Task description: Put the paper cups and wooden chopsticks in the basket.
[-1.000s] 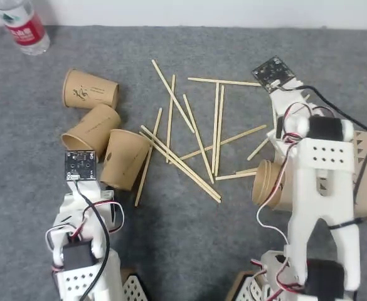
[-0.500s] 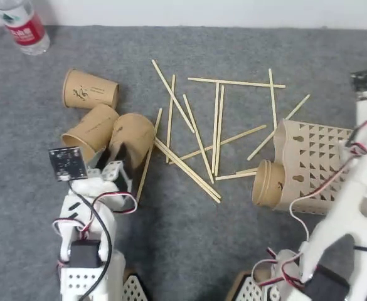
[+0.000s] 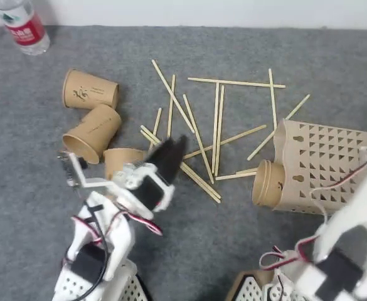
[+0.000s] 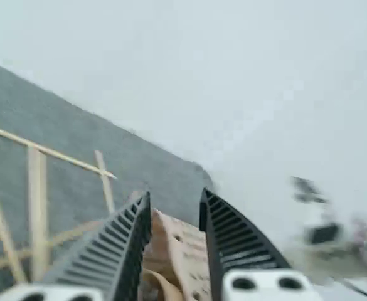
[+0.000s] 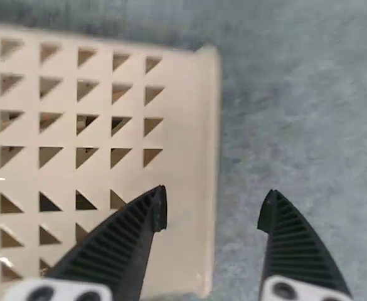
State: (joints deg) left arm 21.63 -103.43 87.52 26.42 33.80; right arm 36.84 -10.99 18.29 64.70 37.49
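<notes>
Beneath the left tool, a cup lies half-covered.

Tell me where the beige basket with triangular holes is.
In the high view the basket lies on its side at the right of the grey carpet, a brown paper cup against its left end.

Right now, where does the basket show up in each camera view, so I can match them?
High view: the basket lies on its side at the table's right, a paper cup at its mouth.
Left wrist view: farther off, the basket seen through the gap of the left gripper.
Right wrist view: close, its holed wall under the right gripper.
Shared landmark: the grey mat.
</notes>
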